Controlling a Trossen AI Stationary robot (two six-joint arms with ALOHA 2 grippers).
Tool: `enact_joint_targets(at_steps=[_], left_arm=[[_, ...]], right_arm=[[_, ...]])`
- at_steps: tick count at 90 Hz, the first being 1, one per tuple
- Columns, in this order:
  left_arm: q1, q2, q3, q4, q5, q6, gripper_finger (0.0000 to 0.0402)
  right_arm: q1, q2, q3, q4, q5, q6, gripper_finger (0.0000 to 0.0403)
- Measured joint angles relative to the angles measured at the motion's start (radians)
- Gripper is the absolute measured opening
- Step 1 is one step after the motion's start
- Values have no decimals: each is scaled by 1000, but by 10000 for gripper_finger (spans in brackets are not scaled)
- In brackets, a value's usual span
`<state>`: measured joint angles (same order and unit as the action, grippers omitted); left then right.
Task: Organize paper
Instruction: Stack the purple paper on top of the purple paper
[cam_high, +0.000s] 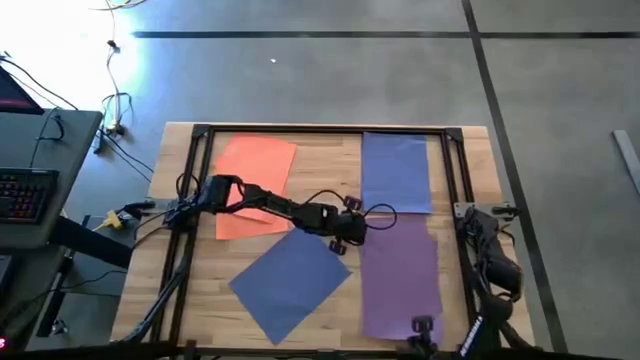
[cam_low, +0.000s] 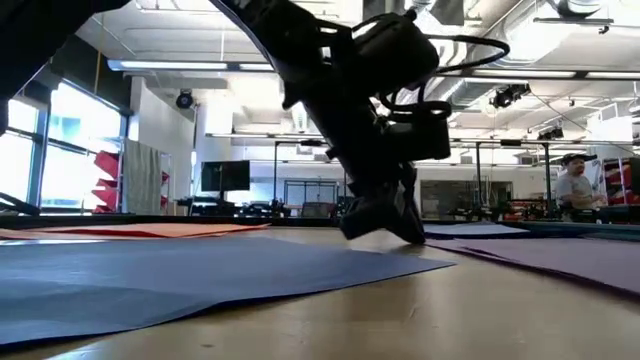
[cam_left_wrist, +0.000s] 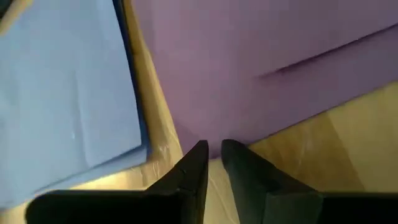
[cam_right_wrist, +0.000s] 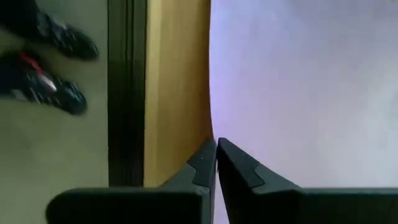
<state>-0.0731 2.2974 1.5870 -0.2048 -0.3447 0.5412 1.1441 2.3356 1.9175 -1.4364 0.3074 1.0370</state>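
- The wooden table (cam_high: 320, 300) carries four sheets of paper, spread apart inside a dark frame (cam_high: 200, 135).
- A purple sheet (cam_high: 400, 280) lies along the right half, toward the near edge; its far end meets a blue-violet sheet (cam_high: 396, 172) that runs to the far edge.
- A blue sheet (cam_high: 290, 282) lies turned at an angle, left of the purple one and near the front edge.
- An orange sheet (cam_high: 255, 185) lies at the far left, partly under the left arm.
- The left arm reaches from the table's left side to the middle; the left gripper (cam_left_wrist: 212, 151) is down at the table, its tips at the purple sheet's left edge, with the blue sheet's corner just beside. Its fingers (cam_left_wrist: 198, 158) stand nearly together with a thin gap, holding nothing.
- The right gripper (cam_right_wrist: 216, 148) is at the table's near edge, fingers drawn together on the purple sheet's near edge.
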Motion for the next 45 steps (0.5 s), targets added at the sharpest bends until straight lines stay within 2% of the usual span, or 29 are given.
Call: enact_joint_targets(at_steps=[15,26,45], left_arm=[[0,1,-1,3,2,61,41],[2,1,-1,3,21,91,41],[2,2,-1,3,25,123,41]], right_arm=[[24,0,0,-134,-17,-60,0],[17,0,-1,-133,56,-151,0],[-16,2,-1,-134,97,-215,0]])
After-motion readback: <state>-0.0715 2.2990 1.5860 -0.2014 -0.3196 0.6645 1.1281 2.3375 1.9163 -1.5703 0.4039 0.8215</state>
